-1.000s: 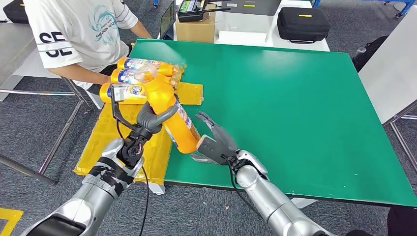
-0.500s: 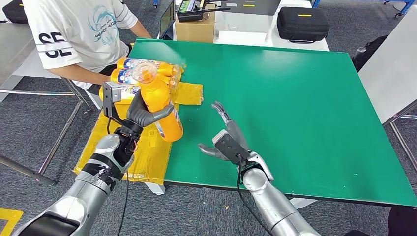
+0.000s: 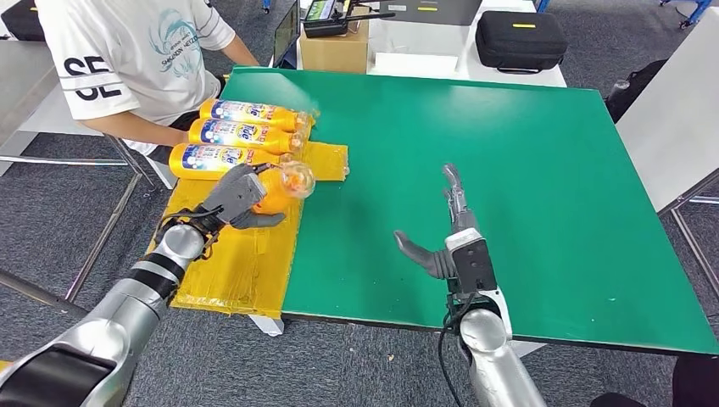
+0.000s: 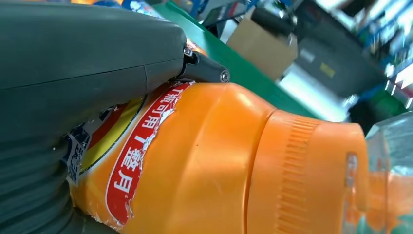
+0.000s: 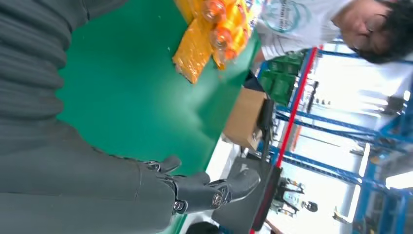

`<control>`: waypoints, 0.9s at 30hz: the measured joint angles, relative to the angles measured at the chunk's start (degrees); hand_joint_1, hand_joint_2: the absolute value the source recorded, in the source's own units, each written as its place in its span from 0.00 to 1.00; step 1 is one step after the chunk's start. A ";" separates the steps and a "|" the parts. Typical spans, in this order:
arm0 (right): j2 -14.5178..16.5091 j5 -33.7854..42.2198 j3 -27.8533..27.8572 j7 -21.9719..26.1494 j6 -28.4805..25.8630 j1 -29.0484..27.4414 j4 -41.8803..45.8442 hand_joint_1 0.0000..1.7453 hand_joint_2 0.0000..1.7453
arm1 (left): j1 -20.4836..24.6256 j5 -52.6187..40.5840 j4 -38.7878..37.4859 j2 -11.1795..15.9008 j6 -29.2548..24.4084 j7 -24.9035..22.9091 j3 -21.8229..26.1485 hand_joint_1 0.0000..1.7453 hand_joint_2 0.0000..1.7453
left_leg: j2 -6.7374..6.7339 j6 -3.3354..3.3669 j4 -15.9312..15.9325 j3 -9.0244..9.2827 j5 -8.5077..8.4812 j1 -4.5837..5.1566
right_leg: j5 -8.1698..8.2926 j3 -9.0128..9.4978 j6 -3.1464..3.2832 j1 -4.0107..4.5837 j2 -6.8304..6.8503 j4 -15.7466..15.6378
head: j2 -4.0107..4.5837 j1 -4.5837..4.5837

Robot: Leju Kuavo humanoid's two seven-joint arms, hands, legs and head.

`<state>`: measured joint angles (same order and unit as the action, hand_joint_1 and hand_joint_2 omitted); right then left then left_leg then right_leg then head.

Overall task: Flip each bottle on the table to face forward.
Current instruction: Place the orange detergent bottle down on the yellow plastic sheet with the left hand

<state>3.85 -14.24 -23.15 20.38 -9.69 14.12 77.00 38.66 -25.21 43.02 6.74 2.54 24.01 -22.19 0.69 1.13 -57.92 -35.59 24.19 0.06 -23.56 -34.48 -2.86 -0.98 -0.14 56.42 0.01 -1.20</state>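
4 orange bottles are in play on this side of the green table (image 3: 509, 153), and the largest thing under them is the yellow mat (image 3: 246, 254) lying across the table's left edge. On that mat 3 bottles (image 3: 246, 134) lie flat in a row, long axes running left to right, caps toward the table centre, blue labels up. Just beside the nearest of them, the 4th bottle (image 3: 275, 191) is in the left hand (image 3: 233, 197), whose fingers are clamped around its body; the left wrist view shows a thick grey thumb (image 4: 87, 53) pressed over the red and white label, with the ribbed orange cap (image 4: 311, 175) pointing away from the palm. Its long axis looks roughly parallel to the row, clear cap end toward the table centre, so the coming move seems to turn on lowering it into line next to the third bottle. The right hand (image 3: 449, 237) stands well apart over bare green surface, fingers spread and holding nothing, so the left hand is plainly the nearer one for this bottle.
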 joint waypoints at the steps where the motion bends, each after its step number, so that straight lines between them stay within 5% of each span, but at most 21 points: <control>1: -0.17 0.26 0.40 0.03 0.20 -0.39 0.84 0.00 1.00 | 0.79 -1.84 -1.21 0.84 1.72 1.03 -0.66 1.00 1.00 | 0.01 0.00 0.00 0.00 0.00 -0.01 | 0.00 -0.01 0.00 0.00 0.00 0.00 | -0.01 -0.01; 7: -1.03 1.74 2.06 0.30 0.75 -1.80 3.08 0.00 1.00 | 5.25 -8.34 -8.46 5.58 8.48 3.89 -5.84 1.00 1.00 | -0.17 -0.01 0.01 0.02 -0.02 -0.03 | 0.10 -0.06 0.15 0.02 -0.10 0.03 | -0.01 0.01; 19: -1.65 2.07 2.54 0.34 0.85 -2.31 3.79 0.00 1.00 | 7.43 -10.82 -12.90 8.26 9.21 3.03 -10.13 1.00 1.00 | -0.15 -0.01 0.01 0.00 -0.02 -0.01 | 0.12 -0.06 0.18 0.01 -0.09 0.03 | -0.01 0.01; 27: -1.92 1.96 2.88 0.23 1.81 -2.85 3.79 0.00 1.00 | 7.25 -12.96 -14.91 9.11 5.29 -2.31 -12.68 1.00 1.00 | -0.12 -0.01 0.01 0.00 -0.02 -0.03 | 0.11 -0.06 0.18 0.02 -0.09 0.03 | -0.01 0.01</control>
<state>1.92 -12.28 -20.27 20.61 -7.87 11.26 80.78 45.92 -38.17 28.11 15.86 7.83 21.70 -34.87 0.56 1.12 -57.91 -35.59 24.17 0.03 -23.45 -34.54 -2.68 -0.96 -0.23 56.44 0.00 -1.19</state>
